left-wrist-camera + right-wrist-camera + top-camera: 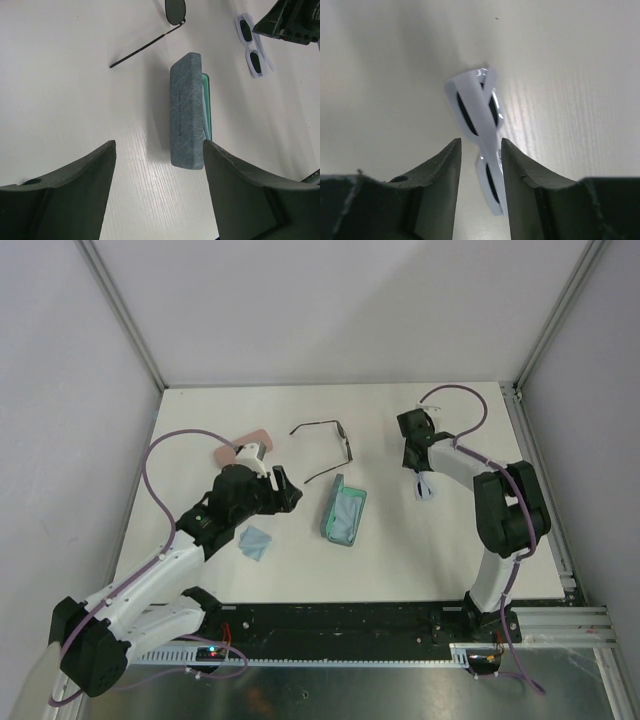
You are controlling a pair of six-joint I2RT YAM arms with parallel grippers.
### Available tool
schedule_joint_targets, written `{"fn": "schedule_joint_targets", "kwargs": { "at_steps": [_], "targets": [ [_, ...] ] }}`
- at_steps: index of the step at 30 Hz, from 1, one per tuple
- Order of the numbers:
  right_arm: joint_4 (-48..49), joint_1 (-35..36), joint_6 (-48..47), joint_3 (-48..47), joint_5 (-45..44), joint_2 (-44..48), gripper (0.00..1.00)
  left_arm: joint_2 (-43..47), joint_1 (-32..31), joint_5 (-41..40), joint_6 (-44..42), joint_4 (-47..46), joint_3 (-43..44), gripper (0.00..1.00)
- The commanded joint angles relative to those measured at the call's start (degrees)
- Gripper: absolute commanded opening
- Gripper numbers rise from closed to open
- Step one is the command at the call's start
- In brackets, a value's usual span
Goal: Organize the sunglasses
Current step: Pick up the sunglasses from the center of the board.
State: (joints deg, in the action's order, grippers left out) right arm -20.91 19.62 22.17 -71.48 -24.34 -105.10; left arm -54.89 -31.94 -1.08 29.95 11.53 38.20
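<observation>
The black wire-framed sunglasses (325, 445) lie unfolded at the table's middle back; one lens and a long arm show in the left wrist view (172, 12). The white chunky sunglasses (424, 487) lie folded on the table at the right, and also show in the left wrist view (252, 47). My right gripper (419, 470) hangs over them. In the right wrist view its narrowed jaws (481, 142) straddle the white frame (475, 107), with a gap on the left side. My left gripper (287, 486) is open and empty (160, 145), just left of the blue-grey case (186, 110).
The blue-grey case (343, 512) lies open at the centre with a cloth inside. A pink case (247, 443) is partly hidden behind the left wrist. A light-blue cloth (255, 541) lies by the left arm. Cage walls stand on three sides.
</observation>
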Motion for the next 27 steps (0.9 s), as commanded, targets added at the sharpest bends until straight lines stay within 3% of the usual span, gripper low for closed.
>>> {"fn": "schedule_joint_targets", "kwargs": {
  "at_steps": [1,21,27],
  "targets": [
    [-2.65,-0.18,-2.83,-1.99,-6.50,-0.64,0.41,0.10,0.46,0.64,-1.03,-0.67,1.08,0.75],
    [-3.09,-2.69,-2.27,-1.91,3.31,-5.48,0.37,-2.19,0.44,2.65,-1.33,-0.74,2.11,0.74],
    [-3.53,-2.82,-1.92,-1.91,4.88,-4.40,0.22,-2.75,0.40,3.06,-1.23,-1.05,2.38,0.74]
  ]
}}
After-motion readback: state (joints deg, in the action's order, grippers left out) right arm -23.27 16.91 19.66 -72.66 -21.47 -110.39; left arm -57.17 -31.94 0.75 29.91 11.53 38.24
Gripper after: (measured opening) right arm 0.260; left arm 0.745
